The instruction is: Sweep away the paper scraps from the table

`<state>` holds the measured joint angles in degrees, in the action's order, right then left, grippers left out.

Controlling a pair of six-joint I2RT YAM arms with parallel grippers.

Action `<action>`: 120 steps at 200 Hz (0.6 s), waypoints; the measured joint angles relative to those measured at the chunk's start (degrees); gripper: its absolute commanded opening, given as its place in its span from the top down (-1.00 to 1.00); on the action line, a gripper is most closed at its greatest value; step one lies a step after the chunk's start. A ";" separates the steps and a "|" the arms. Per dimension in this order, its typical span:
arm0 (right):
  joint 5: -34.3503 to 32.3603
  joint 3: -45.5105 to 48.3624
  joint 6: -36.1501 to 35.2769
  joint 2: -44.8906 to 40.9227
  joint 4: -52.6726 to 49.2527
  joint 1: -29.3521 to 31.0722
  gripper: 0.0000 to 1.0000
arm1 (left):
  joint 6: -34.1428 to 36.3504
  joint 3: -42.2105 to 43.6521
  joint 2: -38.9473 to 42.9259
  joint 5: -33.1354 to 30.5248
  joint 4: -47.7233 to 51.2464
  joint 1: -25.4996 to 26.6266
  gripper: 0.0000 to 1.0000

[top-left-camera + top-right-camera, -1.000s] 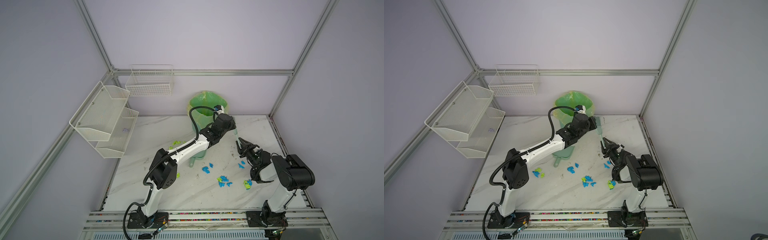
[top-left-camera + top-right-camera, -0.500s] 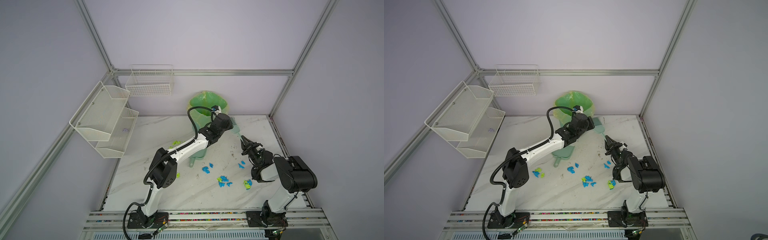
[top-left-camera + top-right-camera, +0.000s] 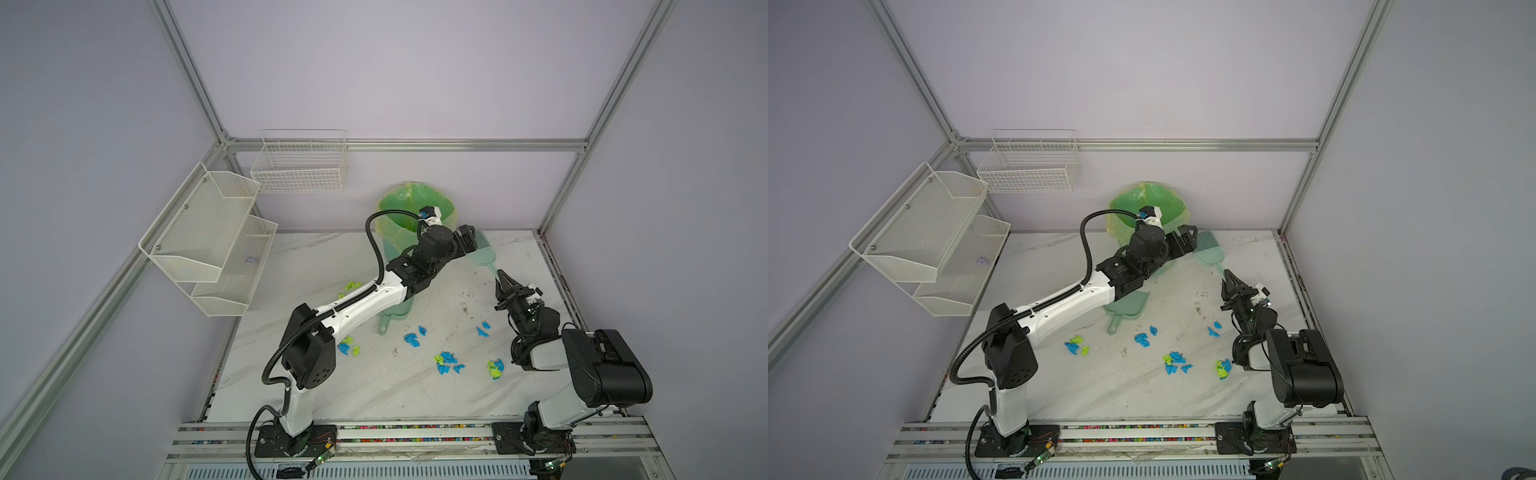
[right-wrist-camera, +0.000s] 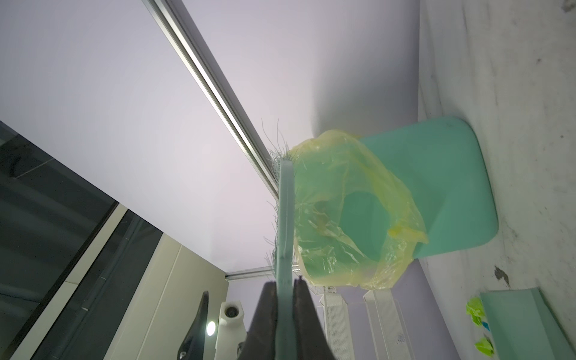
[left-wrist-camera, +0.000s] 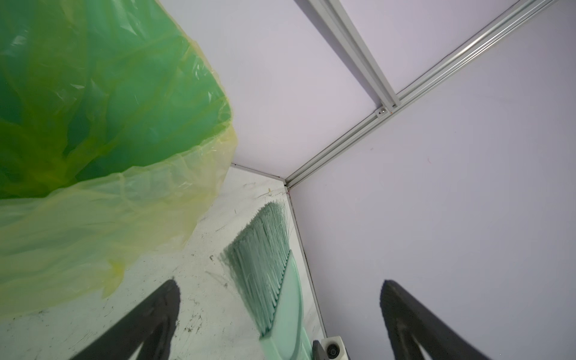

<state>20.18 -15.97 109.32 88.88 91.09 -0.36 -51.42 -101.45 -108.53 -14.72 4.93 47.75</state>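
Top views both show the paper scraps (image 3: 446, 363) scattered over the near half of the table (image 3: 374, 399), with a few more just left of the left arm. None is visibly in the dustpan (image 3: 1127, 309), which sits mid-table, partly hidden under that arm. The sweeping looks barely begun: every scrap is left to gather and tip into the green-bagged bin (image 3: 401, 208) at the far wall. The right gripper (image 4: 285, 285) is clamped on the handle of the brush (image 3: 1208, 251), whose head is far right. The left gripper (image 3: 1185, 239) is spread wide beside the brush head, holding nothing
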 measured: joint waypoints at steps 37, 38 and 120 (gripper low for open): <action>-0.57 1.46 -1.75 -1.33 -0.09 -0.61 1.00 | -0.04 3.43 4.09 5.11 -2.75 -0.07 -0.99; -0.57 1.49 -1.77 -1.33 -0.09 -0.61 1.00 | -0.04 3.45 4.07 5.46 -2.84 -0.09 -0.99; -0.98 1.66 -4.76 -3.80 -0.13 -0.98 1.00 | -6.16 3.48 -6.88 23.19 -6.12 0.09 -1.00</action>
<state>19.20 -14.31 104.55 85.08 90.96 -1.34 -57.58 -97.97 -115.42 8.47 -1.19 47.83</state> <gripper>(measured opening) 0.103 0.997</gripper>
